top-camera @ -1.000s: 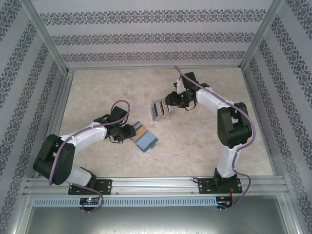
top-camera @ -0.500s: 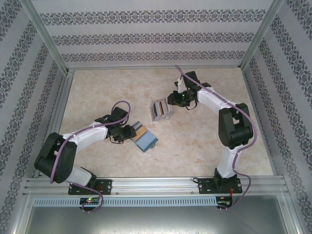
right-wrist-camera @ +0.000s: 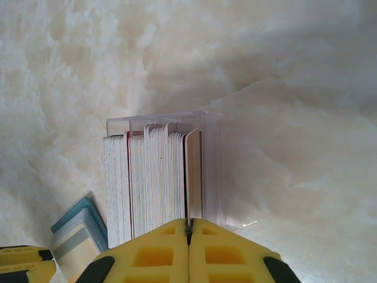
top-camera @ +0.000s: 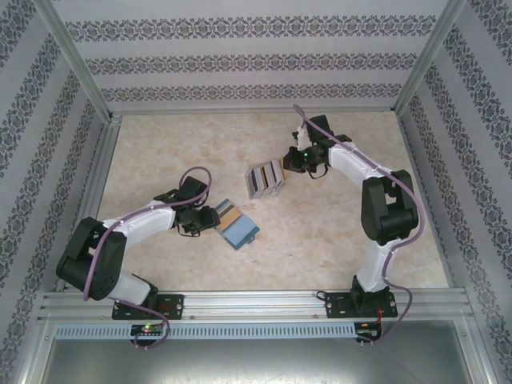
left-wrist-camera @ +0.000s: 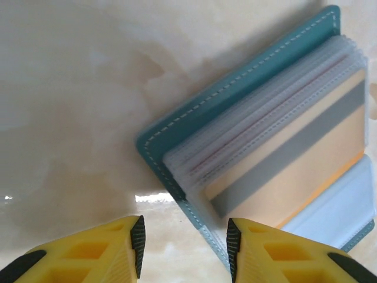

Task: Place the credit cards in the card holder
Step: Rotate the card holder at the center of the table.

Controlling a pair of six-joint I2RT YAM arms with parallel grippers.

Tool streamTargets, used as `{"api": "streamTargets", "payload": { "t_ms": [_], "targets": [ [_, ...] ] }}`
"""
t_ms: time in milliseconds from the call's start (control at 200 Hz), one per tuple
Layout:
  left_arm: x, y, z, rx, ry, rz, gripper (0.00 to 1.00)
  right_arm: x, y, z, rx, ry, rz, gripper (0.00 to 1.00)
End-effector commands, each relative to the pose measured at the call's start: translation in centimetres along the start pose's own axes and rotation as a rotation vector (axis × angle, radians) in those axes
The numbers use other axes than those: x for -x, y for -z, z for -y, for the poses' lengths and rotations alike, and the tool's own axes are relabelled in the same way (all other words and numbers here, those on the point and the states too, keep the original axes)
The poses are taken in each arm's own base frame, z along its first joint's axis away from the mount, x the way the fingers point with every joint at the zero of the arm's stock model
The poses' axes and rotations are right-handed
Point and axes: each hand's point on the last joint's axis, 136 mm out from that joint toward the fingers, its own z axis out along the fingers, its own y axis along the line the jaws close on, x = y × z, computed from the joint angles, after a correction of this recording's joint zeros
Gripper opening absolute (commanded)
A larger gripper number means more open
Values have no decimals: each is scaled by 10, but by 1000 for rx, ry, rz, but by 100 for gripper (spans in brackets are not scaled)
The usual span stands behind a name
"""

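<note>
The teal card holder lies open on the table, and an orange-beige card with a grey stripe sits in its clear sleeves. My left gripper is open and straddles the near edge of the card holder at its corner. The credit cards stand on edge, packed in a clear box. My right gripper is shut on the near edge of the beige end card at the right of the stack. From above, the right gripper meets the stack at its right end.
The card holder's corner and the left gripper's yellow finger lie close to the left of the box. Bare marble table spreads to the back and left. Patterned walls and metal rails enclose the table.
The right gripper's jaws have come together on the end card of the stack, and the gripper has shifted slightly back and right. The left arm and card holder have stayed put.
</note>
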Motion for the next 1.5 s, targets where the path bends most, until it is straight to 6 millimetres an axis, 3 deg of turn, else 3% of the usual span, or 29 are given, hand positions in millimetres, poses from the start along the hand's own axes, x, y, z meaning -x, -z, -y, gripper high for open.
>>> {"api": "streamTargets", "payload": {
  "t_ms": [0, 360, 490, 565, 699, 879, 1039, 1244, 1359, 1494],
  "targets": [
    [5, -4, -13, 35, 5, 13, 43, 6, 22, -9, 4, 33, 51, 6],
    [23, -18, -1, 17, 8, 6, 33, 4, 48, -1, -40, 40, 102, 3],
    [30, -5, 6, 13, -8, 27, 31, -1, 60, -5, -37, 49, 120, 2],
    [40, 5, 3, 33, -16, 59, 38, -4, 69, -10, -30, 56, 136, 2],
    [52, 6, 10, 13, -8, 49, 40, -14, 79, -15, -16, 62, 146, 2],
    [43, -1, 13, -22, 18, 9, 34, -43, 89, -30, 50, 80, 116, 2],
    [29, 9, 3, -23, 43, 15, 33, -91, 72, -44, 81, 108, 18, 2],
    [16, 9, -8, -10, 41, 4, 37, -145, 30, -48, 57, 148, -132, 2],
    [25, 6, -5, 1, 21, 5, 40, -165, 9, -45, 35, 158, -199, 2],
    [61, 18, 14, -5, -17, 58, 40, -179, 8, -59, 49, 181, -214, 2]
  ]
}}
